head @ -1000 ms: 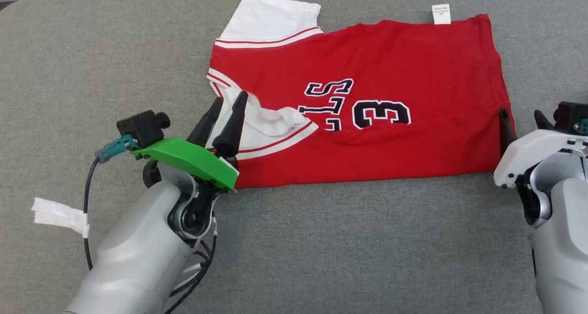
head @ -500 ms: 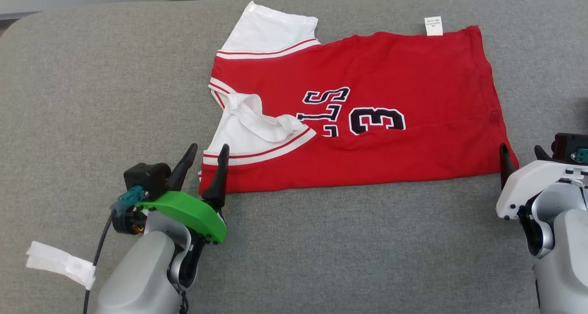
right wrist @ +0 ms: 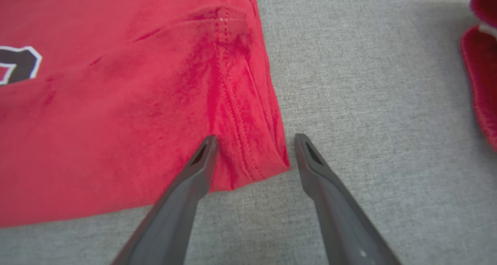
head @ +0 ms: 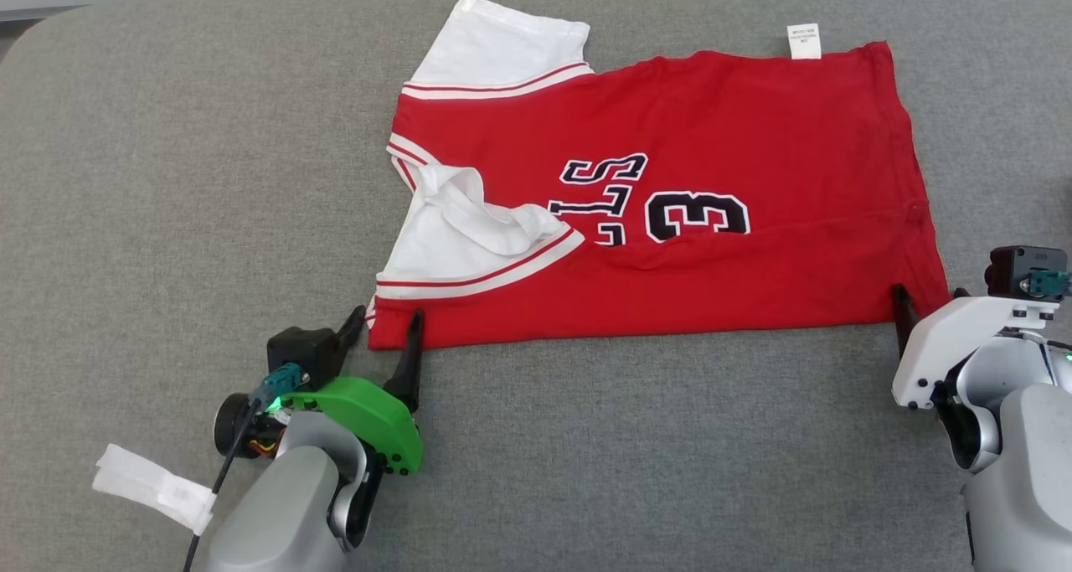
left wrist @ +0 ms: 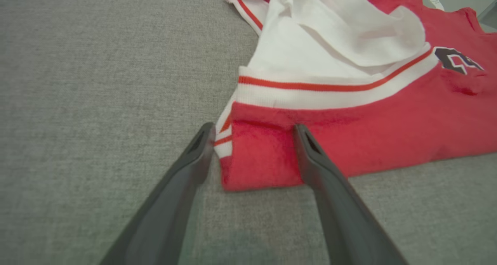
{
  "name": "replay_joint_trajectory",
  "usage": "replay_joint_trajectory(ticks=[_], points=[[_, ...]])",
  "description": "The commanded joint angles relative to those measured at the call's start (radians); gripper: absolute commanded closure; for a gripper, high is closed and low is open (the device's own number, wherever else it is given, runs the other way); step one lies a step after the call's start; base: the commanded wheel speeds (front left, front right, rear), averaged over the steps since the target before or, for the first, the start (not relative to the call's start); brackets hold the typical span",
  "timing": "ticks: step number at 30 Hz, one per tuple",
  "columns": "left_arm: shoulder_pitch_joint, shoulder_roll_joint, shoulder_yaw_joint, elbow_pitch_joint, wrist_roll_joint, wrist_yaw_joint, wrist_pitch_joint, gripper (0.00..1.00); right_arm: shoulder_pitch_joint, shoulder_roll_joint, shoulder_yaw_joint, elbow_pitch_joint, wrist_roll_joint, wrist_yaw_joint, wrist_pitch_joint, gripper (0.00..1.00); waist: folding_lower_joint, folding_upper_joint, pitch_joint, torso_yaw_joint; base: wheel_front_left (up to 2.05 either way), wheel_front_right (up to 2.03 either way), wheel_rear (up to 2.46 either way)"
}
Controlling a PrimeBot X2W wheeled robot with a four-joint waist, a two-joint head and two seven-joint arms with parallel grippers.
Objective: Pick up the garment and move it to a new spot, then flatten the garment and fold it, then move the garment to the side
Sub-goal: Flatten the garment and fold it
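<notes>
The red jersey [head: 712, 237] is lying folded on the grey cloth surface [head: 167, 178]. The left gripper [head: 387, 321] is spread wide with one bottom corner of the jersey sitting between its fingers, and it isn't pinching anything. Same deal for the right gripper [head: 928, 297] at the other bottom corner: wide open, gripping nothing.

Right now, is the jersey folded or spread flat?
Partly folded. The jersey has its near sleeve turned over the red front, covering part of the lettering; the far sleeve lies spread.
</notes>
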Motion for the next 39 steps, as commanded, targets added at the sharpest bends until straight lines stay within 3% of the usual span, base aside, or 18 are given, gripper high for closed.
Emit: replay_joint_trajectory(ticks=[1,6,8,9,10,11,12,19,27,39], points=[[-0.018,0.001,0.0,0.028,0.005,0.013,0.004,0.0,-0.005,-0.005,-0.001,0.013,0.005,-0.002,0.007,0.0,0.0,0.0,0.004,0.002,0.0,0.0,0.0],[-0.041,-0.024,-0.007,0.101,-0.006,0.008,0.017,0.0,-0.022,-0.002,-0.005,0.046,0.01,-0.002,0.009,0.0,0.0,0.0,0.015,-0.001,0.0,0.0,0.0],[-0.049,-0.036,-0.014,0.126,-0.01,0.0,0.02,0.51,-0.03,0.0,0.003,0.063,0.02,-0.002,0.011,0.0,0.0,0.0,0.018,-0.002,0.0,0.0,0.0],[-0.054,-0.042,-0.017,0.136,-0.012,-0.006,0.02,1.0,-0.033,0.0,0.01,0.068,0.027,-0.002,0.007,0.0,0.0,0.0,0.02,-0.003,0.0,0.0,0.0],[-0.058,-0.046,-0.021,0.144,-0.012,-0.013,0.022,1.0,-0.035,0.001,0.014,0.075,0.032,-0.002,0.007,0.05,0.0,0.0,0.021,-0.003,0.0,0.0,0.0],[-0.063,-0.051,-0.024,0.155,-0.013,-0.018,0.022,1.0,-0.039,0.002,0.02,0.079,0.037,-0.001,0.005,0.72,0.0,0.0,0.023,-0.003,0.0,0.0,0.0],[-0.067,-0.054,-0.024,0.163,-0.014,-0.021,0.021,1.0,-0.04,0.001,0.025,0.083,0.042,-0.001,0.001,1.0,0.0,0.0,0.024,-0.003,0.0,0.0,0.0],[-0.065,-0.059,-0.027,0.195,-0.027,-0.05,0.015,1.0,0.006,-0.007,0.04,0.045,0.084,-0.002,-0.063,1.0,0.0,0.0,0.004,-0.007,0.0,0.0,0.0],[-0.017,-0.013,0.009,0.117,-0.03,-0.061,0.004,1.0,0.091,-0.014,0.043,-0.077,0.099,-0.002,-0.102,1.0,0.0,0.0,-0.05,-0.019,0.0,0.0,0.0],[0.157,0.06,0.022,-0.105,-0.031,0.002,0.024,1.0,0.28,0.017,-0.003,-0.287,0.122,-0.002,-0.035,1.0,0.0,0.0,-0.11,-0.01,0.0,0.0,0.0]])
